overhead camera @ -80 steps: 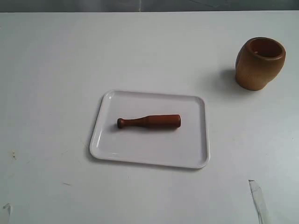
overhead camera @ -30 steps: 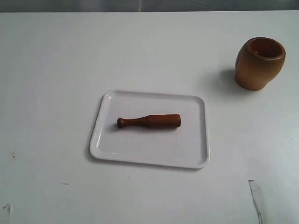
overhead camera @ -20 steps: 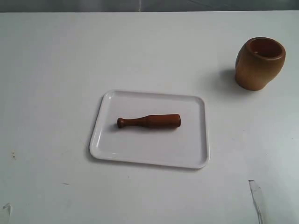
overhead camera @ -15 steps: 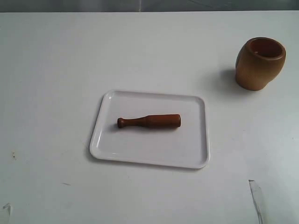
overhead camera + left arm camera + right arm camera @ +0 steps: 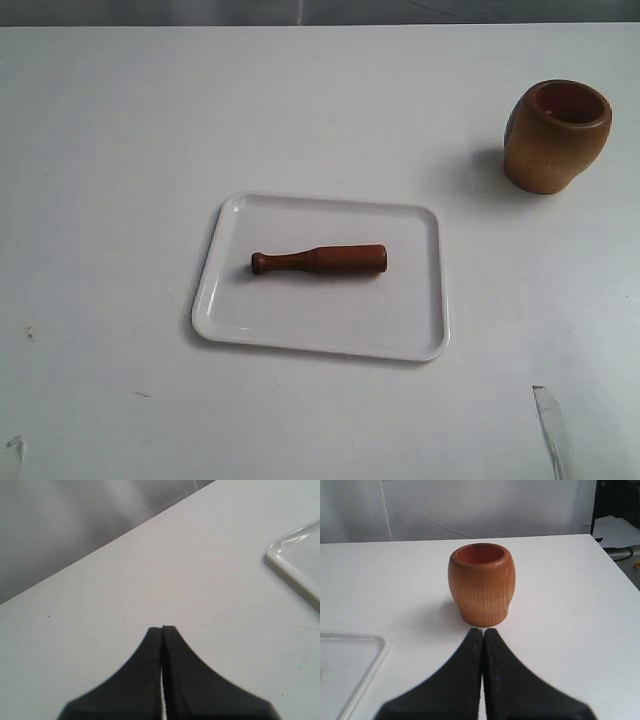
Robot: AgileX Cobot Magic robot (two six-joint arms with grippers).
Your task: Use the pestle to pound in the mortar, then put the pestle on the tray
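Observation:
The dark reddish-brown pestle (image 5: 319, 261) lies flat in the middle of the white tray (image 5: 420, 330), knob end to the left. The light-brown wooden mortar (image 5: 556, 135) stands upright at the back right of the table, its reddish hollow empty. Neither arm shows in the exterior view. My left gripper (image 5: 162, 628) is shut with nothing in it, over bare table beside a corner of the tray (image 5: 295, 565). In the right wrist view my right gripper (image 5: 483, 630) is shut and empty, just short of the mortar (image 5: 482, 584), with the tray's corner (image 5: 370, 652) off to one side.
A white table (image 5: 120, 150) carries everything. A strip of clear tape (image 5: 550, 425) sits near the front right edge, and a small scrap (image 5: 14, 446) lies at the front left. Dark equipment and papers (image 5: 617, 515) stand beyond the table's far corner.

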